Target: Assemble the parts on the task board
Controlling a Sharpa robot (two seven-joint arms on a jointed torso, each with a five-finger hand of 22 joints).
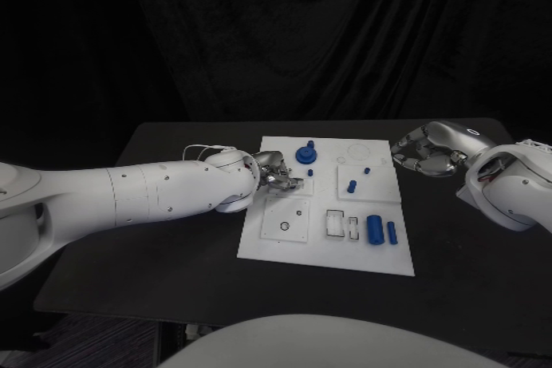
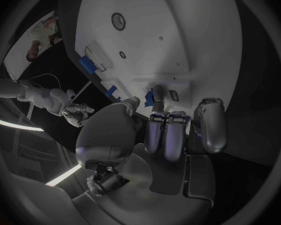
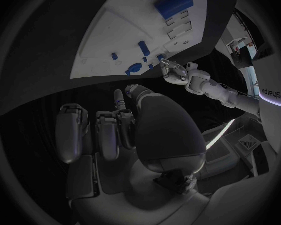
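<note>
From the head camera we see the white task board [image 1: 328,252] in the middle of the black table [image 1: 172,256]. Our left hand [image 1: 274,173] is over the board's left side, its fingers bunched around a small blue part [image 1: 290,180]. A round blue knob [image 1: 306,154] stands near the board's far edge, two small blue pegs [image 1: 352,185] sit on a raised square to the right, and two blue cylinders [image 1: 382,230] lie side by side near the board's right edge. Our right hand [image 1: 423,152] hangs just off the board's far right corner, fingers curled in, with nothing visible in them.

At the left wrist, we see the fingertips [image 2: 154,119] close on a small blue piece [image 2: 155,98] at a raised block on the board [image 2: 178,40]; the other hand [image 2: 78,112] shows beyond the edge.

At the right wrist, our fingers [image 3: 109,130] are folded in above the dark table, apart from the board [image 3: 125,35] and its blue cylinders [image 3: 172,4]. We cannot tell whether they hold anything.
</note>
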